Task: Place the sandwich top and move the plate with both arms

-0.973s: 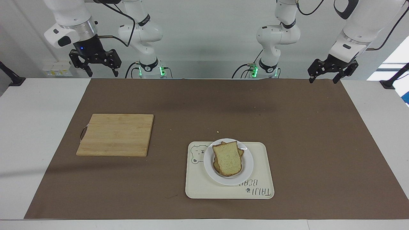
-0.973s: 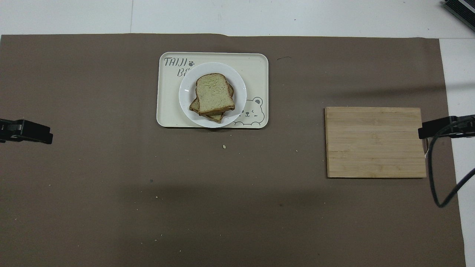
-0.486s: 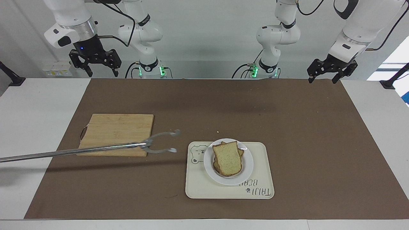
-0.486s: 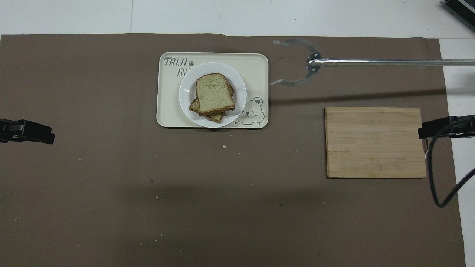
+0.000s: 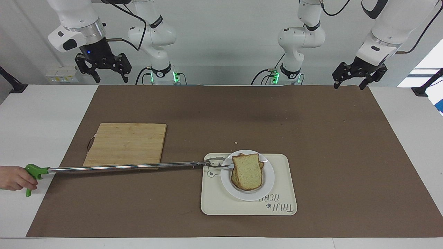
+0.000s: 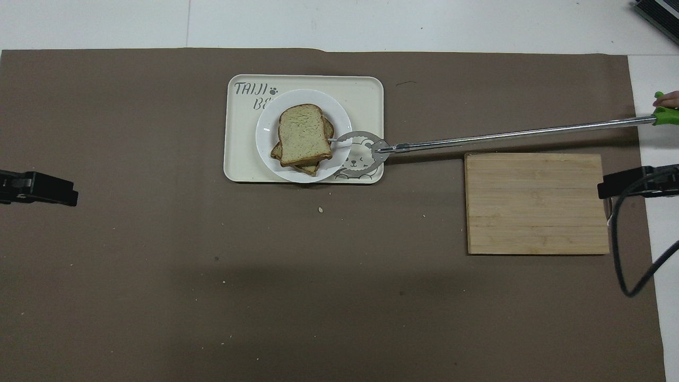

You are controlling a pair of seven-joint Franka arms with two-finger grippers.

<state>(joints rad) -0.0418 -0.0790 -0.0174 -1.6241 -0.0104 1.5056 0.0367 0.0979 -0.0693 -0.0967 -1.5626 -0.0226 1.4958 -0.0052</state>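
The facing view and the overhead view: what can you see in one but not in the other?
Only the facing view shows much of the white arms and both raised grippers, the left gripper and right gripper, open and away from the food, plus most of the person's hand. Only the overhead view shows the tray's lettering the right way up. Both show the sandwich top on the plate, the cutting board, and the long grabber tool reaching the bread.
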